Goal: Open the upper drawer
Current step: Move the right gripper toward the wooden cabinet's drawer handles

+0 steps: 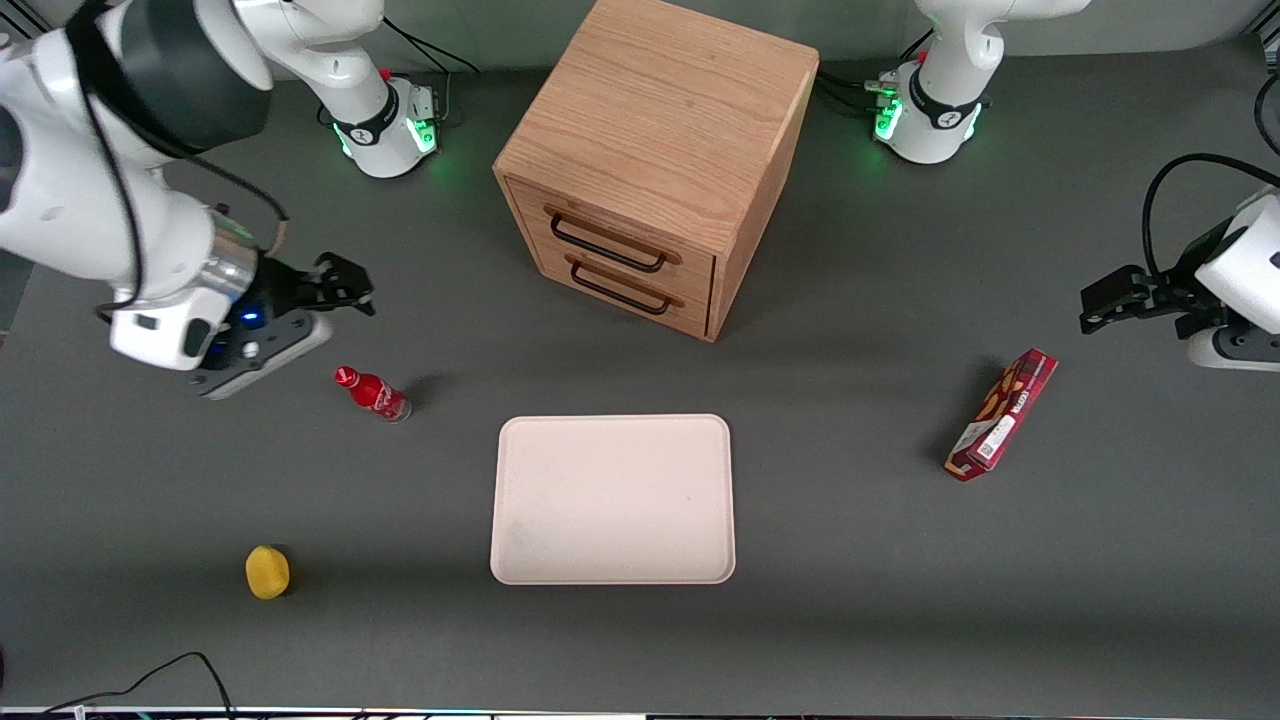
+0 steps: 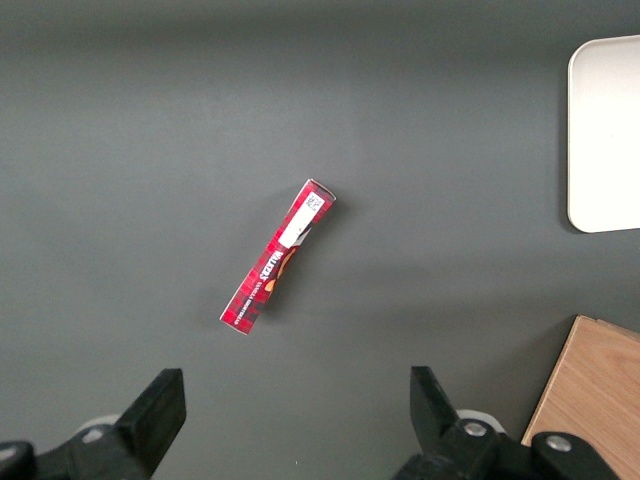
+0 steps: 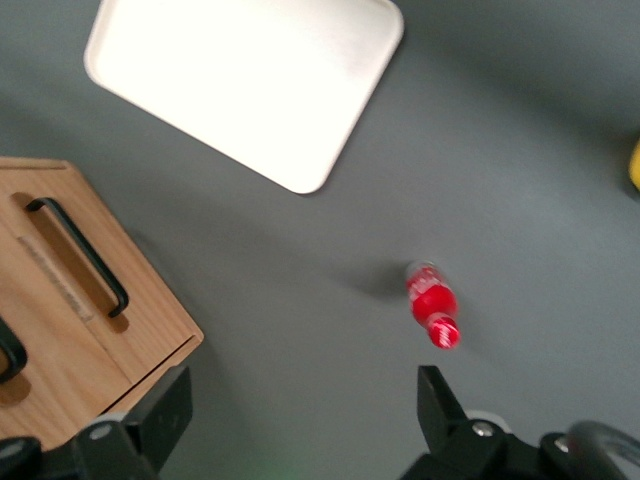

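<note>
Oak upper drawer shut; my claw spread wide, empty, hovering above red bottle. Risk: catching lower handle, opening wrong drawer.

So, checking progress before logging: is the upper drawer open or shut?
Shut. The upper drawer sits flush with the lower drawer; the open tool hangs apart, above the red bottle.

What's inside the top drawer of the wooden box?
Nobody can tell: the upper drawer is shut, so its inside is covered. Only its oak front and black handle show. The gripper hangs open above the table, near the red bottle.
</note>
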